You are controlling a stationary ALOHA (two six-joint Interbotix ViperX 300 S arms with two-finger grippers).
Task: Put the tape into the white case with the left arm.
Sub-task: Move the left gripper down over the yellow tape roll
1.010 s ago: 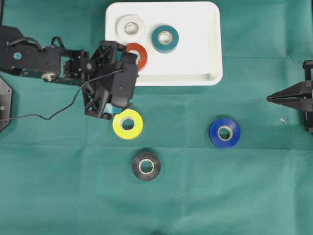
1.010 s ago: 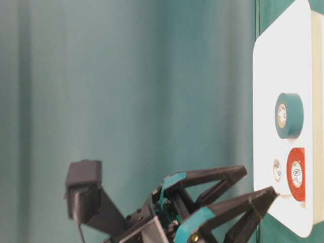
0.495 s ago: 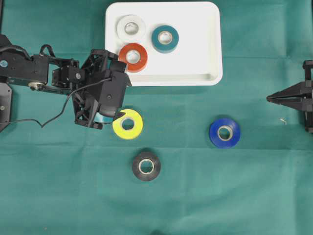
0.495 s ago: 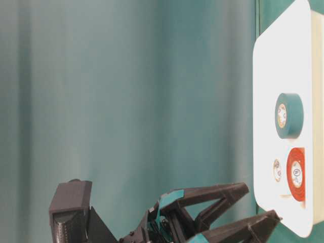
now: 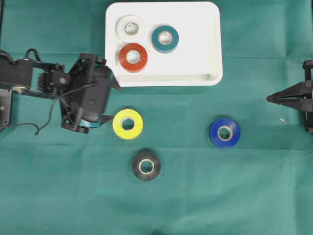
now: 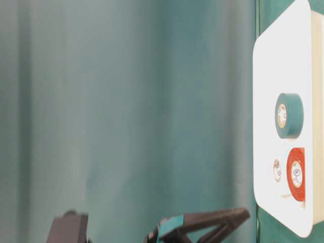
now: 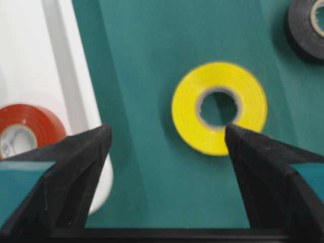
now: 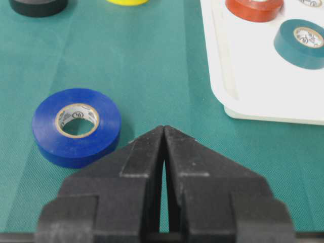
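The white case (image 5: 210, 49) lies at the back middle and holds a white roll (image 5: 130, 28), a teal roll (image 5: 165, 38) and a red roll (image 5: 133, 57). A yellow roll (image 5: 127, 124), a black roll (image 5: 146, 165) and a blue roll (image 5: 224, 132) lie on the green cloth. My left gripper (image 5: 113, 103) is open and empty, just left of the yellow roll and off the case's front left corner. In the left wrist view the yellow roll (image 7: 185, 111) lies ahead of the right fingertip, with the left gripper (image 7: 168, 132) wide apart. My right gripper (image 5: 269, 99) is shut at the right edge.
The right wrist view shows the shut right gripper (image 8: 164, 129) to the right of the blue roll (image 8: 76, 147), with the case (image 8: 253, 76) to its right. The left arm's cable (image 5: 49, 122) trails on the cloth at the left.
My left gripper has drawn back to the left and forward, away from the case's corner, uncovering the red roll. It sinks out of the table-level view. The right arm has not moved.
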